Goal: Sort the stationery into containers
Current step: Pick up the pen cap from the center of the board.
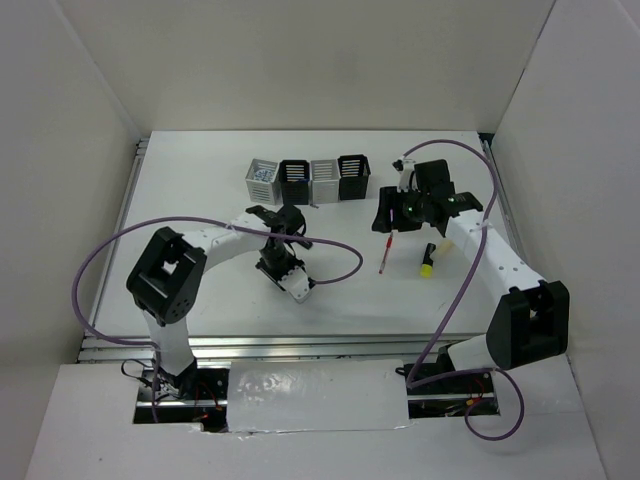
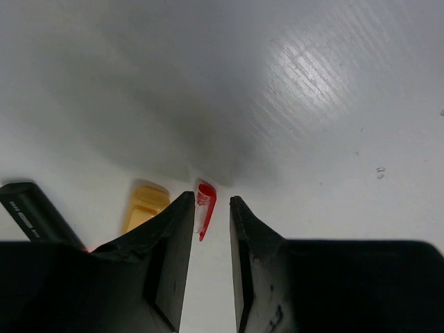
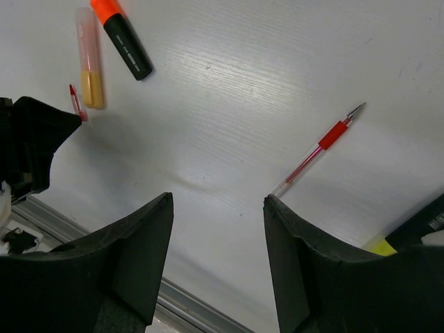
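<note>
The row of four slatted cups (image 1: 305,179) stands at the back of the table; something bluish shows in the leftmost grey one. My left gripper (image 1: 278,265) (image 2: 211,198) is low over the table and slightly open. The tiny red piece (image 2: 205,194) lies at its tips, beside the left finger. The peach marker (image 2: 144,205) and the orange-black highlighter (image 2: 35,211) lie just left of it. My right gripper (image 1: 395,215) (image 3: 218,197) is open and empty above bare table. The thin red pen (image 1: 385,255) (image 3: 316,149) and the yellow-black highlighter (image 1: 427,260) (image 3: 388,243) lie near it. The blue pen is out of view.
The right wrist view shows the left gripper (image 3: 35,139) with the red piece (image 3: 75,104), peach marker (image 3: 89,59) and orange-black highlighter (image 3: 125,35) beyond it. A metal rail (image 1: 300,340) runs along the table's near edge. White walls close in three sides. Purple cables loop over both arms.
</note>
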{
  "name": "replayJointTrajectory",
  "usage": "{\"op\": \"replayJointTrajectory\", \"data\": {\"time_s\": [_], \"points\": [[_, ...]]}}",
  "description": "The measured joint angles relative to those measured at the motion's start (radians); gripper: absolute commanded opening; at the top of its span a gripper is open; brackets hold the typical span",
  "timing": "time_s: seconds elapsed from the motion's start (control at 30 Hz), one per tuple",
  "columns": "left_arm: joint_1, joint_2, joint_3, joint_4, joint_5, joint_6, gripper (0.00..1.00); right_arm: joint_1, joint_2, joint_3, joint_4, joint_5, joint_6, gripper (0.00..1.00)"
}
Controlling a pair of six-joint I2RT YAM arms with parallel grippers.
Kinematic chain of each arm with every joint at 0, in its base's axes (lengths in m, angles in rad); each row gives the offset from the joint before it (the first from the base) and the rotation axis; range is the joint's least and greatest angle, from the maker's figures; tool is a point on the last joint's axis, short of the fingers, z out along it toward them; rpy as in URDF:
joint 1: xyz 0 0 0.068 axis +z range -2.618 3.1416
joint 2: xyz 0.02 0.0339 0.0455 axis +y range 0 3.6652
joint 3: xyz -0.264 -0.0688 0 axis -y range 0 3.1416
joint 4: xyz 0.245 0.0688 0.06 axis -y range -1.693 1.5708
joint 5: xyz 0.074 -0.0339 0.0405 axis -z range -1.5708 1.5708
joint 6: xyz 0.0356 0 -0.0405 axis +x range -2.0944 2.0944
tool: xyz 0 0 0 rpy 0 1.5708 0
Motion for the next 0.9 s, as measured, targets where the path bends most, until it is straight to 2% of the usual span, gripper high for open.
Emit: {"op": "replayJointTrajectory", "data": {"time_s": [0.57, 0.63, 0.77, 0.9], "points": [[0.001, 0.070, 0.018, 0.037, -0.082, 0.008, 0.39, -0.021, 0.000, 0.000, 0.000, -0.027, 0.000, 0.62], [0.002, 0.071, 0.019, 0.036, -0.085, 0.009, 0.36, -0.022, 0.000, 0.000, 0.000, -0.027, 0.000, 0.62], [0.003, 0.072, 0.020, 0.037, -0.087, 0.023, 0.19, -0.022, 0.000, 0.000, 0.000, -0.031, 0.000, 0.61], [0.003, 0.071, 0.022, 0.036, -0.078, 0.017, 0.12, -0.023, -0.004, -0.002, 0.001, -0.034, 0.000, 0.61]]}}
